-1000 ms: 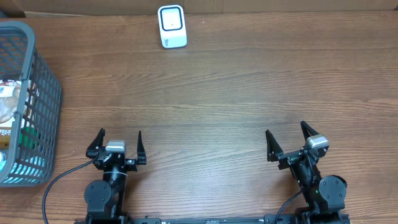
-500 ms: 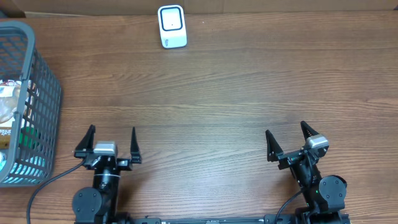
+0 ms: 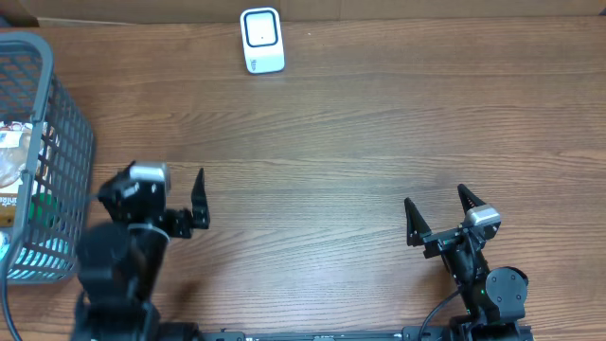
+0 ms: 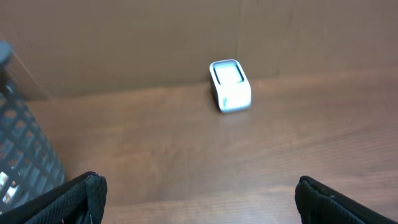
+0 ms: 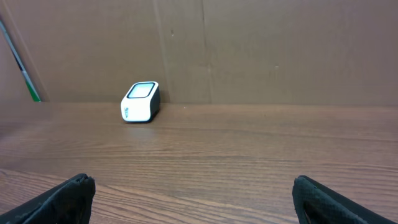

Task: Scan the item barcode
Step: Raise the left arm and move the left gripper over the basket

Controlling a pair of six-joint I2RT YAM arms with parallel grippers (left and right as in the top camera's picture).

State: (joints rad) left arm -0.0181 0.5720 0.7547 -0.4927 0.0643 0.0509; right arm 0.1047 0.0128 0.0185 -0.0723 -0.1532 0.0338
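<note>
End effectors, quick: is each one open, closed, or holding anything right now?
Left end effector: open, holding nothing.
Right end effector: open, holding nothing.

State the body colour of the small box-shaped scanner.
White box-shaped scanner, dark-rimmed window; overhead view.
</note>
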